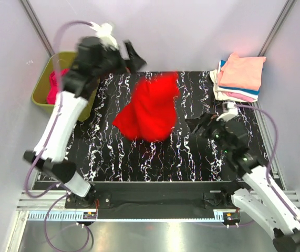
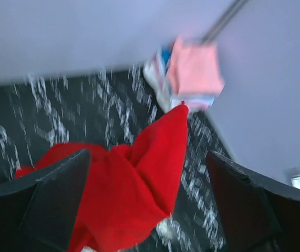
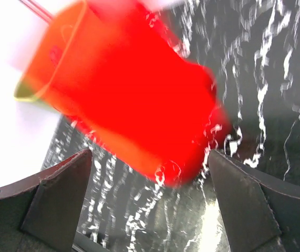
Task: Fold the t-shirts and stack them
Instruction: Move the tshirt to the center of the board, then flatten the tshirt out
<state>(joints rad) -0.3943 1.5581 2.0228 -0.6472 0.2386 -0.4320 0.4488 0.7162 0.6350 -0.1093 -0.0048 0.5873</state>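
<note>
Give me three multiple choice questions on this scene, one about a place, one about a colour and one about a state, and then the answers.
1. Where is the stack of folded shirts?
A. far right corner of the table
B. near left corner
C. between the arms' bases

2. What colour is the loose t-shirt mid-table?
A. blue
B. red
C. white

3. How does the left gripper stand?
A. shut on the t-shirt
B. open
C. shut on the stack

Answers: 1 A, the top view shows the stack at the far right; 2 B, it is bright red in every view; 3 B, its wrist view shows the jaws wide apart.
</note>
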